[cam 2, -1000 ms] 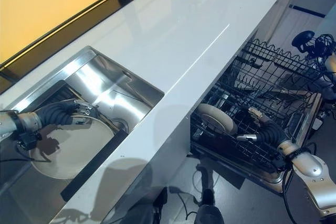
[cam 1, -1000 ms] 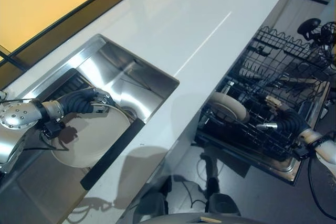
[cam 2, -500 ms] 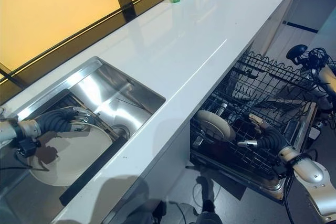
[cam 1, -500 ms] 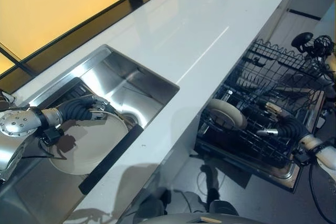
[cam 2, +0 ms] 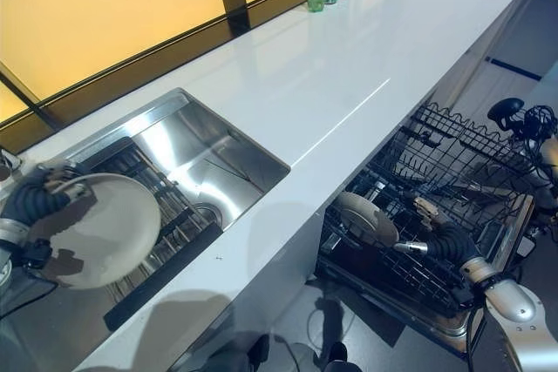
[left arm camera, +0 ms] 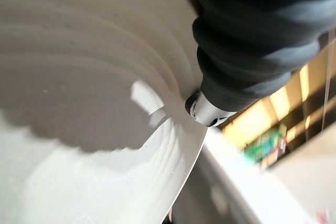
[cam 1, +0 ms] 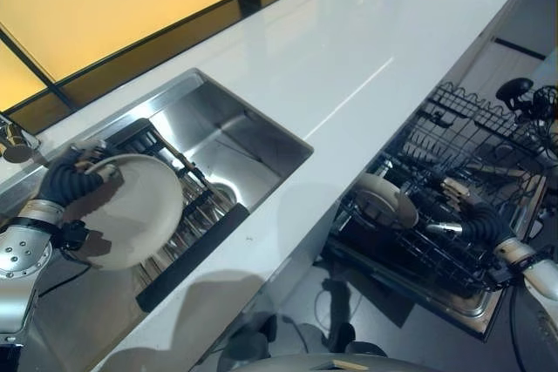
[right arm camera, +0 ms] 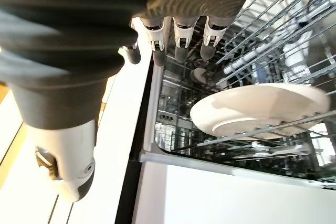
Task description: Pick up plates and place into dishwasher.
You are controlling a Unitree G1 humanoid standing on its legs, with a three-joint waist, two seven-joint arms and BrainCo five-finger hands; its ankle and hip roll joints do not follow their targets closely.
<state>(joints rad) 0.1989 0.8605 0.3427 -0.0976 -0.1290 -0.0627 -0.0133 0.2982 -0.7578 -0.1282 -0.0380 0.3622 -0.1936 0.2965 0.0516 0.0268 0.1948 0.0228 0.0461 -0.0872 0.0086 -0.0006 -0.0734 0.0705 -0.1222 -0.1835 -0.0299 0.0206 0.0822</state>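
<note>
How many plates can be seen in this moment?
2. One plate is held over the sink by the left hand. The other plate stands in the dishwasher rack; further ones could be hidden among its wires.

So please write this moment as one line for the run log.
left hand: grips plate, tilted above sink | right hand: open, empty, over dishwasher rack | second plate: standing in rack
</note>
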